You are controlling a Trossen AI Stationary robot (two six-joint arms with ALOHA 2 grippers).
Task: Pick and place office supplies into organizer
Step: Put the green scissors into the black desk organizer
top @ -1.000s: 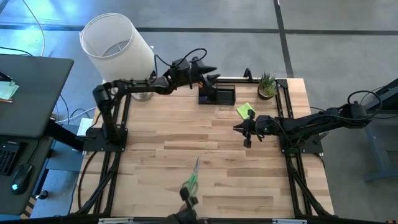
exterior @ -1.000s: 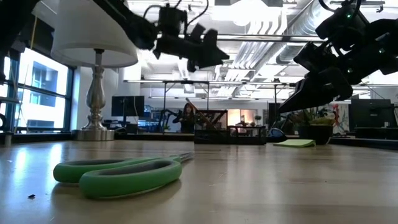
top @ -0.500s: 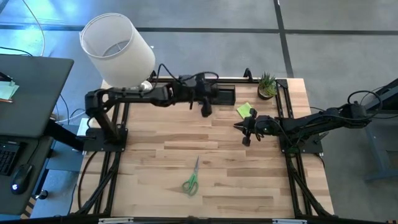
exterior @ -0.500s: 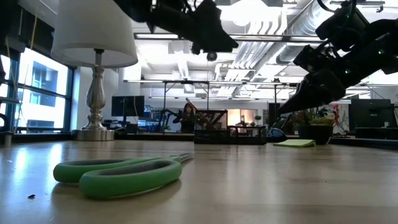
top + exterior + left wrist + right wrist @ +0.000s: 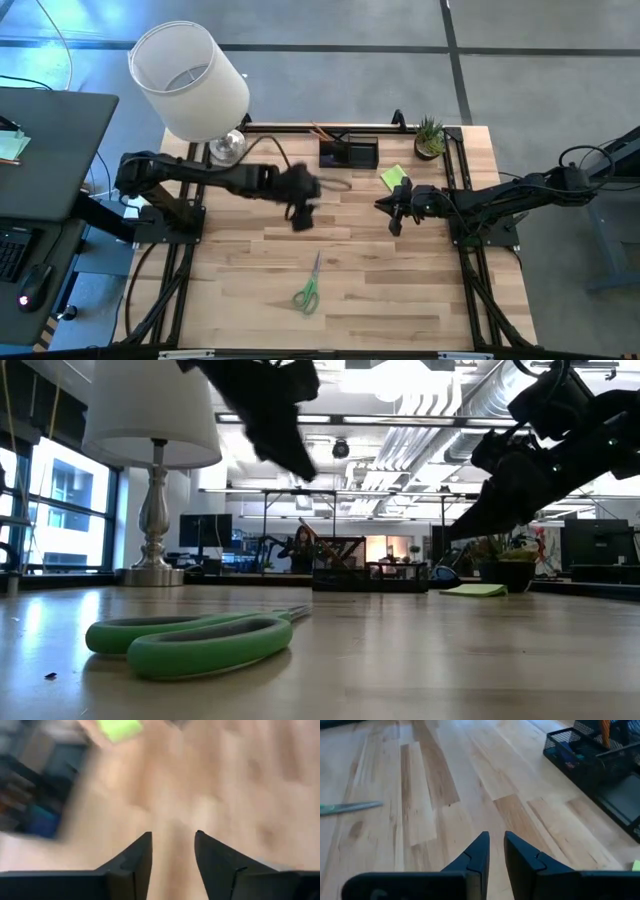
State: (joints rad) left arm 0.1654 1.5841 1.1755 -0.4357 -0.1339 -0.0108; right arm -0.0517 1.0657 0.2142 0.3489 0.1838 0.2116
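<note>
The green-handled scissors [image 5: 308,285] lie flat near the table's front middle, and one blade [image 5: 350,808] shows in the right wrist view. The black organizer [image 5: 348,153] stands at the far edge with orange pencils [image 5: 322,131] sticking up in it. A lime-green sticky-note pad [image 5: 395,177] lies flat on the wood to the organizer's right. My left gripper [image 5: 172,834] hangs open over the table's middle [image 5: 300,222], slanting down, with nothing between its fingers. My right gripper [image 5: 496,836] hovers near the pad [image 5: 392,225], its fingers a narrow gap apart and empty.
A white-shaded lamp [image 5: 190,80] stands at the far left corner. A small potted plant [image 5: 430,138] stands at the far right. Bare wood lies between the scissors and the organizer. Black frame rails run along both side edges.
My left gripper has swung from above the organizer at the far edge toward the table's middle and near side. It has tipped from nearly level to slanting downward. The scissors, the pad and the organizer have stayed where they were.
</note>
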